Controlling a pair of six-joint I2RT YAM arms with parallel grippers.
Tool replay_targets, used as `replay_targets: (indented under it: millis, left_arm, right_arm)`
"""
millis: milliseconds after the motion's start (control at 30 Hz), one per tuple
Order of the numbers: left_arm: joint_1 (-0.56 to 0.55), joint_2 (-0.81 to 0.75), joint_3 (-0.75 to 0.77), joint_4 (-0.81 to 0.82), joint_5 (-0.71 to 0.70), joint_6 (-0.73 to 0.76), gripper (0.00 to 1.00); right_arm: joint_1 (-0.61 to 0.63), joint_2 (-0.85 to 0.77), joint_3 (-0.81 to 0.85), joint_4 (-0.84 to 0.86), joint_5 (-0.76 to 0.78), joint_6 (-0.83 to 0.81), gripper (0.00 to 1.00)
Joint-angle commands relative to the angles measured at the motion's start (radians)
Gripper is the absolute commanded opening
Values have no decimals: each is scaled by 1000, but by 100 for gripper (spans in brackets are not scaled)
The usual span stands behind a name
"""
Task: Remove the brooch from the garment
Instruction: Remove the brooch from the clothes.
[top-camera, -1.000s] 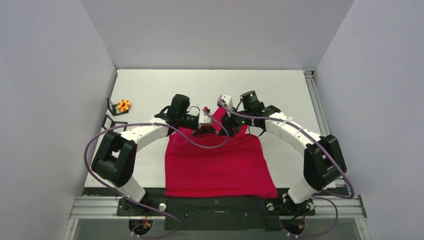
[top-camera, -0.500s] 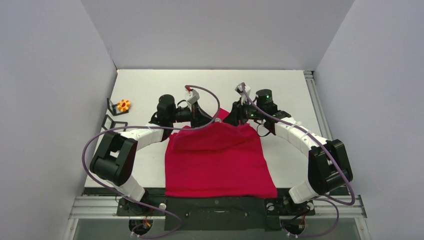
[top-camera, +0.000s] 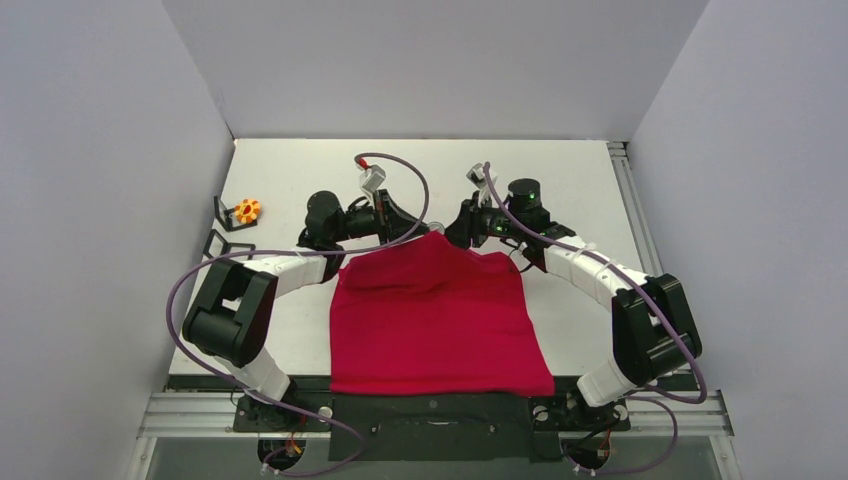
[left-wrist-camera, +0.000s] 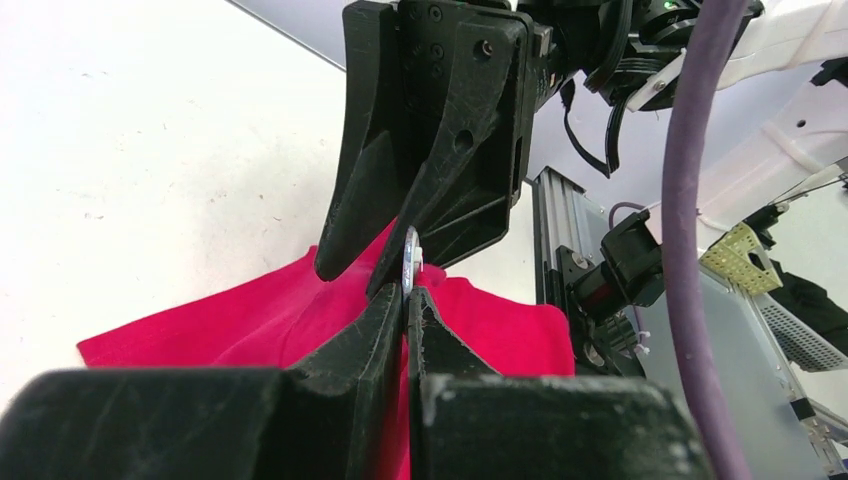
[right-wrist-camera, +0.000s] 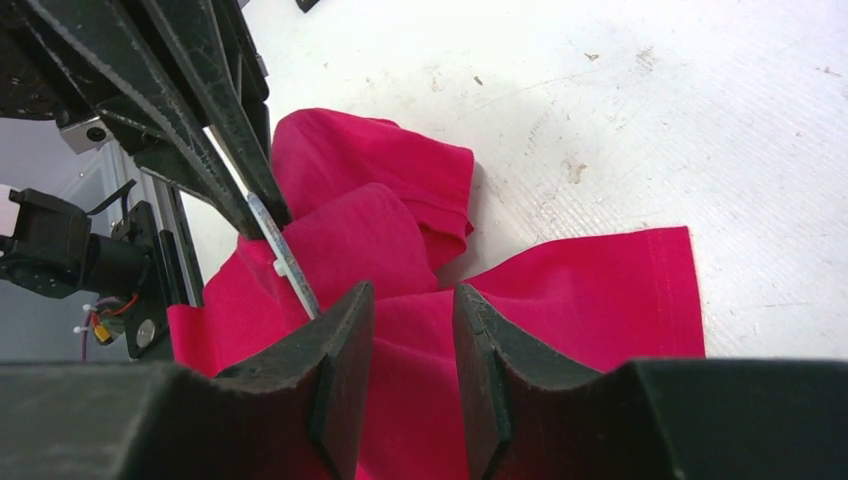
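Note:
The red garment (top-camera: 440, 320) lies on the white table, its far edge drawn up into a peak between my two grippers. My left gripper (top-camera: 412, 228) (left-wrist-camera: 407, 297) is shut on the brooch (left-wrist-camera: 409, 255), a thin silvery disc with a white clip, seen edge-on, and red cloth shows in its pinch too. In the right wrist view the brooch (right-wrist-camera: 285, 255) hangs from the left fingers (right-wrist-camera: 230, 170), just outside my right gripper (right-wrist-camera: 408, 295). The right gripper (top-camera: 457, 228) is open, with only garment (right-wrist-camera: 560, 290) behind its gap.
An orange flower-shaped piece (top-camera: 246, 210) sits on a small black stand at the table's far left, with a second black stand (top-camera: 225, 243) just in front. A metal rail (top-camera: 625, 190) runs along the right edge. Grey walls close in three sides.
Both wrists have swung back toward the far side and tilted. The garment's top edge has been pulled up into a peak between them. The right jaws have narrowed a little.

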Motion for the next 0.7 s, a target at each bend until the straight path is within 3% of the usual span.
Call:
replay_targets:
  millis: [0,200,267,433,500,567,667]
  left_arm:
    - [12,1,3,106,4,-47,0]
    - [9,-33,13,-10,4,73,0]
    - [2,-69,24,-128,7,223,0]
    - [-10,-178,86,-618,-37,891,0]
    - [-13,-219,99,-749,-82,1108,0]
    - [-26,-290,80,-807,-129,1289,0]
    - [-71,-374,-42,-731,-227,1539,0]
  right_arm:
    - [8,-52,-2,-5,-67,-80,31]
    - [-1,-75,60,-200,-58,-232,32]
    - [-7,-77,94,-279,-54,-280,33]
    - [-18,-58,166,-457,-54,-308,36]
    - [-26,-41,182,-457,-69,-233,38]
    - [-32,-21,186,-397,-91,-26,41]
    - [-37,-14,156,-229,-114,223,50]
